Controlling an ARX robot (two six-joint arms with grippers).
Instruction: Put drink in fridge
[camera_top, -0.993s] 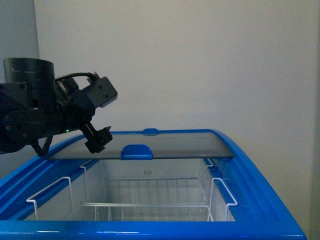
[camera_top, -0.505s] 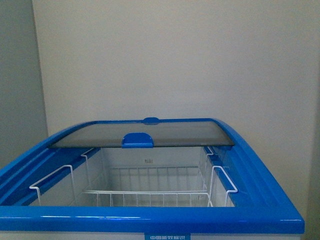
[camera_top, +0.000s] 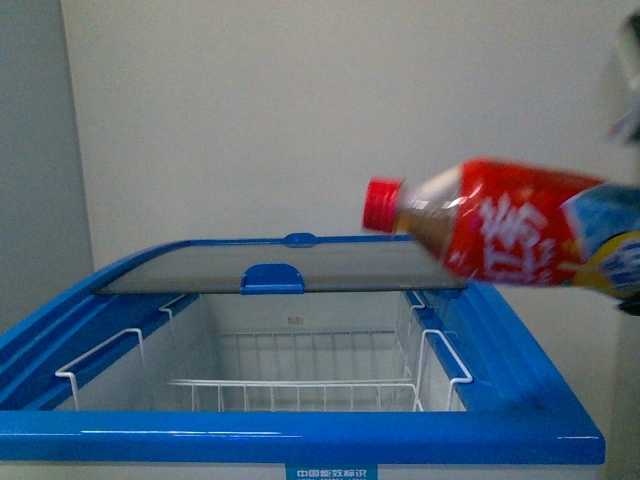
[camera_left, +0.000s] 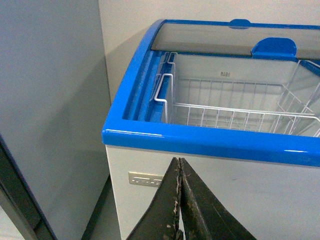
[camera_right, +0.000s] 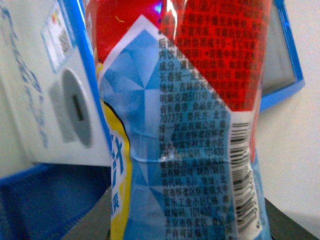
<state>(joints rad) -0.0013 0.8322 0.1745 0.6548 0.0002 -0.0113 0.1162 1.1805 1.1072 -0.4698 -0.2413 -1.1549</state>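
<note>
The right gripper (camera_right: 192, 220) clamps its jaws on a clear plastic bottle of brown drink with a red cap and red label (camera_top: 500, 235). The bottle is held sideways in the air above the right rim of an open white chest freezer with a blue rim (camera_top: 300, 440). The left gripper (camera_left: 179, 172) is closed on nothing, low before the freezer's front.

— What can be read on the drink (camera_top: 500, 235)?
— In the front view, only large white Chinese characters on its red label, and they are too blurred to read. In the right wrist view the label carries many lines of small black Chinese print, with the number 101400 among them.
— And on the fridge (camera_top: 300, 438)?
— A blue sticker (camera_top: 328, 472) at its front edge shows white characters: 中国能效标识. A small tag (camera_left: 225, 74) on the inner wall is too small to read.
</note>
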